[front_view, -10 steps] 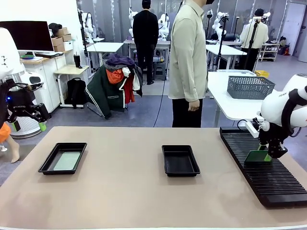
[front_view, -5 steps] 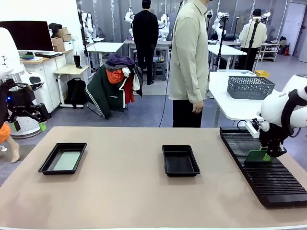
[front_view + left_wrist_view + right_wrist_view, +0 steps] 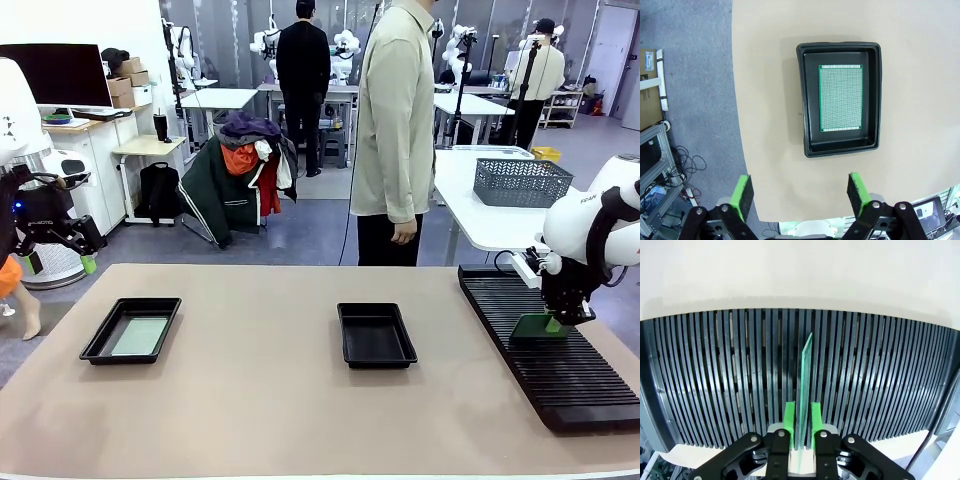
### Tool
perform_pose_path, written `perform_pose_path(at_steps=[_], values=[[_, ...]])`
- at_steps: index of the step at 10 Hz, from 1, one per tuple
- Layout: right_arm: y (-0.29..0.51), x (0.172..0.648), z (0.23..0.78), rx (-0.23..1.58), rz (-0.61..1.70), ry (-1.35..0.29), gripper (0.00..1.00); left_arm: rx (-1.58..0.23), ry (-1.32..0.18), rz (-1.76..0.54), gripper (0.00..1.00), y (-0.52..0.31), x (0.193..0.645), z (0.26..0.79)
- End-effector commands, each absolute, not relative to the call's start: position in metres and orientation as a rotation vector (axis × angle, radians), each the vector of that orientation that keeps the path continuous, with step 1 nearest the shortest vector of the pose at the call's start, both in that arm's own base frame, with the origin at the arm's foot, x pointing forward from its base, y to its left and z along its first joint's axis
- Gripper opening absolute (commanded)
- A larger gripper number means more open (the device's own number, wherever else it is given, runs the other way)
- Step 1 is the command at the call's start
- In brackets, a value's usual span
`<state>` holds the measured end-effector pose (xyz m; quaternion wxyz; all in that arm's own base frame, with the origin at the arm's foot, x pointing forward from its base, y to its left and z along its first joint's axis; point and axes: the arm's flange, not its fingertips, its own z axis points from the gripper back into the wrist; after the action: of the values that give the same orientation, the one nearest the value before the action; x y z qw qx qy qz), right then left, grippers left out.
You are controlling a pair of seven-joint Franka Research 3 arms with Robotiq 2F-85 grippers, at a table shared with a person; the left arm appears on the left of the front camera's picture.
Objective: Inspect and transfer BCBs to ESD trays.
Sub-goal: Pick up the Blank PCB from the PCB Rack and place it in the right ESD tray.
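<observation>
A green BCB (image 3: 804, 375) stands on edge in a slot of the black ribbed rack (image 3: 715, 380). My right gripper (image 3: 802, 422) is shut on its near edge, with a green pad pressed to each face. From the front, the right gripper (image 3: 553, 322) and that BCB (image 3: 533, 328) sit over the rack (image 3: 560, 380) at the table's right. One ESD tray (image 3: 98, 346) at the left holds a pale green BCB (image 3: 140, 335). The other ESD tray (image 3: 377, 356) in the middle holds nothing. My left gripper (image 3: 800, 190) hangs open, high above the left ESD tray (image 3: 840, 47) and its BCB (image 3: 841, 98).
A person (image 3: 395, 130) in a pale shirt stands at the table's far side, hands down. My left gripper (image 3: 62, 262) hovers off the table's left edge. A white side table with a grey basket (image 3: 520, 182) stands behind the rack.
The right gripper's fingers have closed in on the green BCB in the rack. The left arm has stayed still. The person has shifted a little.
</observation>
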<state>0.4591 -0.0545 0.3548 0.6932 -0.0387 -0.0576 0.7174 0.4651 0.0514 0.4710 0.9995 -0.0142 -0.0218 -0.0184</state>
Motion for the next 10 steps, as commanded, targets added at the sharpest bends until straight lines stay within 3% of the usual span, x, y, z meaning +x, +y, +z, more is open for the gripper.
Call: perform_pose_path(at_steps=[1,4,8,10], values=[[-0.053,0.457,0.352,-0.107,1.581,-0.134,0.12,-0.035,-0.05,-0.034,1.0,0.051,0.464,0.47],[-0.054,0.456,0.354,-0.109,1.583,-0.131,0.0,-0.035,-0.05,-0.034,1.0,0.051,0.464,0.47],[-0.054,0.455,0.365,-0.125,1.578,-0.136,0.0,-0.035,-0.05,-0.034,1.0,0.051,0.464,0.47],[-0.056,0.446,0.397,-0.105,1.581,-0.153,0.0,-0.035,-0.05,-0.034,1.0,0.051,0.464,0.47]])
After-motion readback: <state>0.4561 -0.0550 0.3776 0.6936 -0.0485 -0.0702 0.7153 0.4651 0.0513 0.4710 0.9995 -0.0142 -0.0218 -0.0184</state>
